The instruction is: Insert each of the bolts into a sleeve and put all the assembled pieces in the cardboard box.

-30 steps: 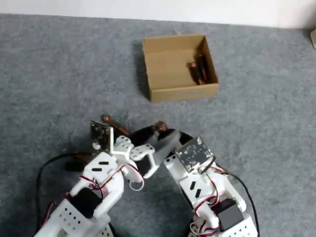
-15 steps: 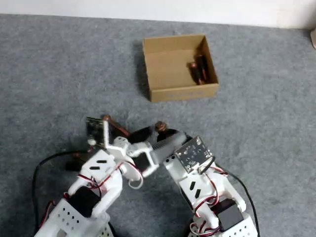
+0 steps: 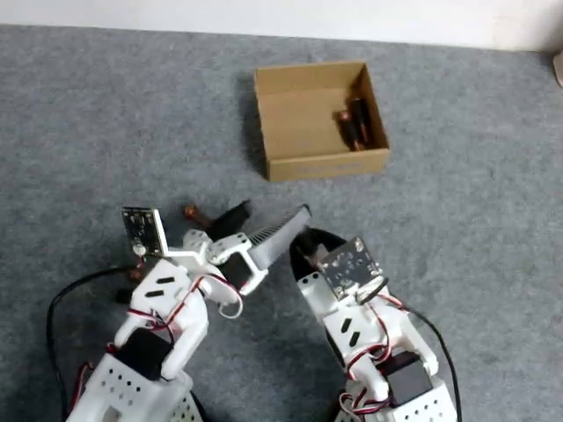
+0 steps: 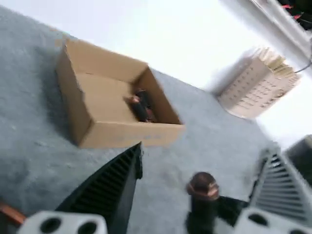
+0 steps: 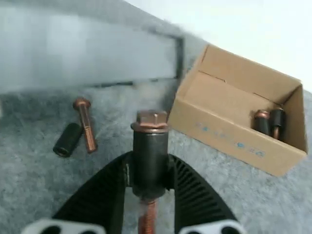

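Bolt (image 5: 152, 121) (copper, hex head) in black cyl sleeve (image 5: 150, 157), R jaws gripping; L jaws apparently wide.

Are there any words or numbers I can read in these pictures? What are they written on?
Blue print on the front wall of the cardboard box: too blurred to read.
Tiny marks on the left arm's circuit board and the right arm's circuit board: too small to read.
No other writing that I can see.
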Robot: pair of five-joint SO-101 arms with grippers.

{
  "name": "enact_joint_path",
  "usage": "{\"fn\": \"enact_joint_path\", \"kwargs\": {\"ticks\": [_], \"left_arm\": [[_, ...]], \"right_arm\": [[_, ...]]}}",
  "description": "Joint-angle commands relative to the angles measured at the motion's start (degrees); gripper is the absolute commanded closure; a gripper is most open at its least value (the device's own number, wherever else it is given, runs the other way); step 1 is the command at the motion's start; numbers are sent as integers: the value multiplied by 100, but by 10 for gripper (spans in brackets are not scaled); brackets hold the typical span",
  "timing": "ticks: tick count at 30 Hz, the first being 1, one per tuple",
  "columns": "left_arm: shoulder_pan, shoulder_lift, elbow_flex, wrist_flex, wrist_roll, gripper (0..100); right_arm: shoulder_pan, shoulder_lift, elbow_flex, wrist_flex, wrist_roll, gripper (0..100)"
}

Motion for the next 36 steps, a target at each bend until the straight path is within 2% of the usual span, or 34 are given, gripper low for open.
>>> {"fn": "enact_joint_path", "kwargs": {"ticks": [1,5,8,12,17,23,31,36], "left_arm": [[-180,444,-338,62,-905,781],[-629,1446,-769,53,-2127,927],[-1138,2211,-998,-246,-2778,947],[-1807,3196,-1226,-703,-3147,950],[-1974,4356,-1745,-791,-3156,951],[-1974,5288,-2220,-791,-3156,951],[-1974,5798,-2475,-905,-3156,951],[-1974,5895,-2475,-1064,-3156,951]], "right_arm": [[251,-57,110,-514,44,994],[497,-48,400,-945,53,994],[558,-48,462,-1077,79,994],[558,-22,435,-1200,97,994],[620,778,-163,-1516,343,993],[1086,3785,-2290,-2237,369,993],[1868,8945,-6712,-2255,343,993],[1974,11662,-8963,-1921,360,993]]}}
